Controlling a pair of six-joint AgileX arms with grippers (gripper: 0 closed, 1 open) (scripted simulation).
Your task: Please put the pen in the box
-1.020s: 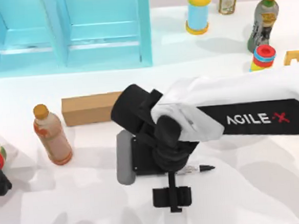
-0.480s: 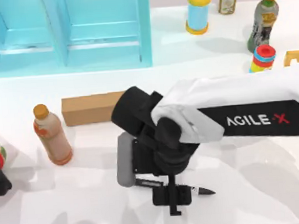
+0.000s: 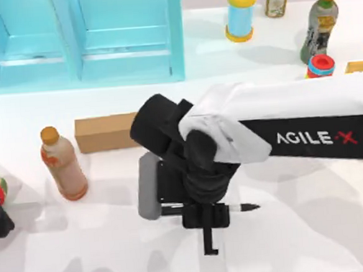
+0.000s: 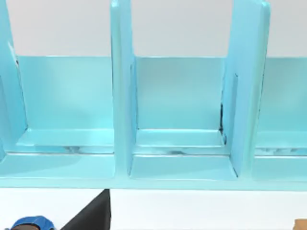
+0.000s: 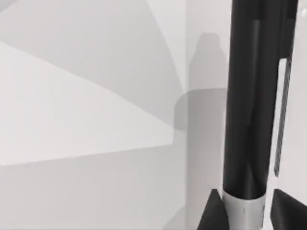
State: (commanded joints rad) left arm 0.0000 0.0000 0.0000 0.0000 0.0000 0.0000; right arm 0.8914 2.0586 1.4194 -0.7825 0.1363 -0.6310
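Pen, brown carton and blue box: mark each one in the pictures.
pen (image 3: 247,206): top view, on its pointed tip end, sticking out beside the right gripper (image 3: 206,216).
brown carton (image 3: 103,133): top view, middle of its top face.
blue box (image 3: 175,33): top view, on its right wall.

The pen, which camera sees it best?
The right wrist view: the pen runs long and close there, its barrel between the right gripper fingers. The top view catches just its tip poking out from under the arm. The left wrist view faces the blue shelf.

"AGILE X" in white and red letters on the right arm (image 3: 312,138)'s black forearm panel.
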